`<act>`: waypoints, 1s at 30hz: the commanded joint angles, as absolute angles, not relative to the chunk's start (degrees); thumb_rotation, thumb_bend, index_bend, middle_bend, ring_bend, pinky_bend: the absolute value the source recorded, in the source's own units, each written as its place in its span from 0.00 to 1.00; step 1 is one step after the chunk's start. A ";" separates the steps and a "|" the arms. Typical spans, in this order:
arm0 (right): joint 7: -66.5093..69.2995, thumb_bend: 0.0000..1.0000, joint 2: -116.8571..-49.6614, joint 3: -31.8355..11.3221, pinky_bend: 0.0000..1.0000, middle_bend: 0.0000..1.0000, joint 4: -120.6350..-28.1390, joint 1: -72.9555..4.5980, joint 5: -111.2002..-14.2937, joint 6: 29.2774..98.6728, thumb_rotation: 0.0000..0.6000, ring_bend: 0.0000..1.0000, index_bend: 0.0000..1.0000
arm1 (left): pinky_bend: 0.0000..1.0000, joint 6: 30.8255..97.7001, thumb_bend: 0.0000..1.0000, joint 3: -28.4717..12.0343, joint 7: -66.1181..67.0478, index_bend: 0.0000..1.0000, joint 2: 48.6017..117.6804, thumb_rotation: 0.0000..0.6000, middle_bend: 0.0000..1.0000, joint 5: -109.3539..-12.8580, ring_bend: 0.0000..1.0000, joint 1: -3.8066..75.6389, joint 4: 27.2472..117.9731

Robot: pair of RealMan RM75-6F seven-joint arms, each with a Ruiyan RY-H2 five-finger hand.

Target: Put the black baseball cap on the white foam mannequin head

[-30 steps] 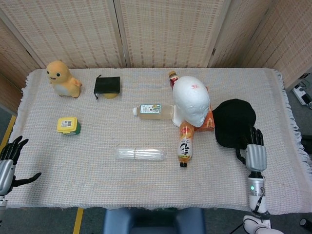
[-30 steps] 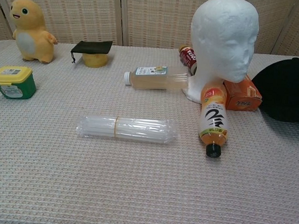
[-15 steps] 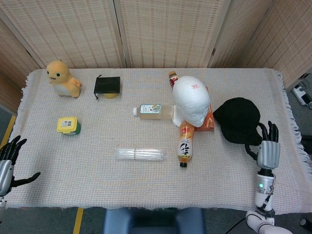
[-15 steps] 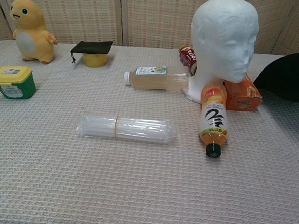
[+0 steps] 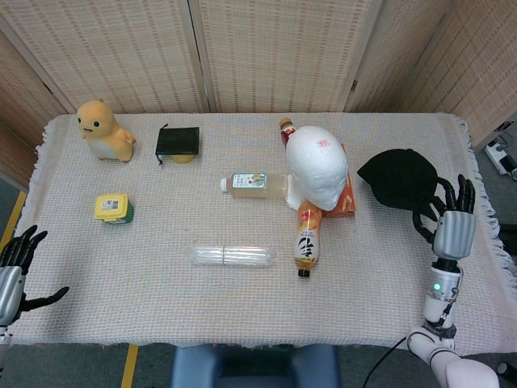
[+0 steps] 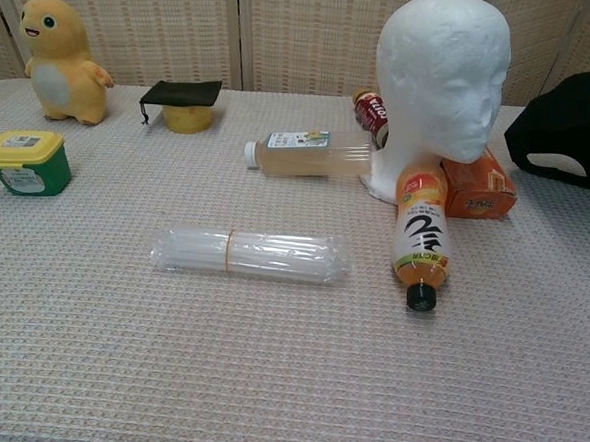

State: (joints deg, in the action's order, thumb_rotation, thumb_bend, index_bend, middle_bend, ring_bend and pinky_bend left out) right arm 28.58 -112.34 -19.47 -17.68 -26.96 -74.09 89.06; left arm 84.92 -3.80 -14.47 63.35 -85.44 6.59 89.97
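Observation:
The white foam mannequin head stands upright right of the table's middle, also in the chest view. The black baseball cap is to its right, lifted off the cloth and tilted, so its opening shows in the chest view. My right hand holds the cap at its near right edge, with fingertips showing above the cap's rim. My left hand hangs open off the table's near left corner, holding nothing. Neither hand shows in the chest view.
An orange-label bottle lies in front of the mannequin head, an orange box beside it, and a tea bottle to its left. A clear tube pack, green tub, yellow plush and small graduation cap lie further left.
My right hand has risen and moved right and away from me, taking the black cap up off the table; the cap now tilts. The left hand has not moved.

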 commanded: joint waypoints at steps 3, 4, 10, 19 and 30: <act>26.07 0.31 -110.17 -22.68 0.00 0.21 -21.67 -30.90 -72.55 90.97 1.00 0.00 0.85 | 0.07 85.02 0.16 -3.82 -14.59 0.12 63.32 1.00 0.00 -85.53 0.00 6.54 89.90; 25.67 0.31 -109.80 -23.19 0.00 0.21 -22.59 -31.54 -72.37 91.31 1.00 0.00 0.85 | 0.07 84.99 0.16 -3.84 -14.57 0.12 63.35 1.00 0.00 -85.49 0.00 6.56 89.87; 21.30 0.31 -106.89 -26.12 0.00 0.21 -30.54 -36.10 -72.12 93.47 1.00 0.00 0.85 | 0.07 84.75 0.16 -4.05 -14.62 0.12 63.51 1.00 0.00 -85.14 0.00 6.67 89.78; 9.18 0.29 -103.53 -26.47 0.00 0.21 -49.12 -42.21 -76.65 97.11 1.00 0.00 0.85 | 0.07 84.73 0.16 -4.59 -15.18 0.12 63.44 1.00 0.00 -84.52 0.00 6.74 89.69; -2.97 0.28 -103.92 -21.40 0.00 0.21 -63.02 -43.74 -84.15 99.31 1.00 0.00 0.85 | 0.07 85.82 0.16 -5.17 -18.19 0.12 61.96 1.00 0.00 -84.36 0.00 6.13 90.06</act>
State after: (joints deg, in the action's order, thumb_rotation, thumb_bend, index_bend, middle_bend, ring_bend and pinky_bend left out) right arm -1.38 -103.75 -22.77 -61.71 -43.68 -82.77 98.80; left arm 85.69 -5.12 -18.00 62.12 -84.31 6.22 90.01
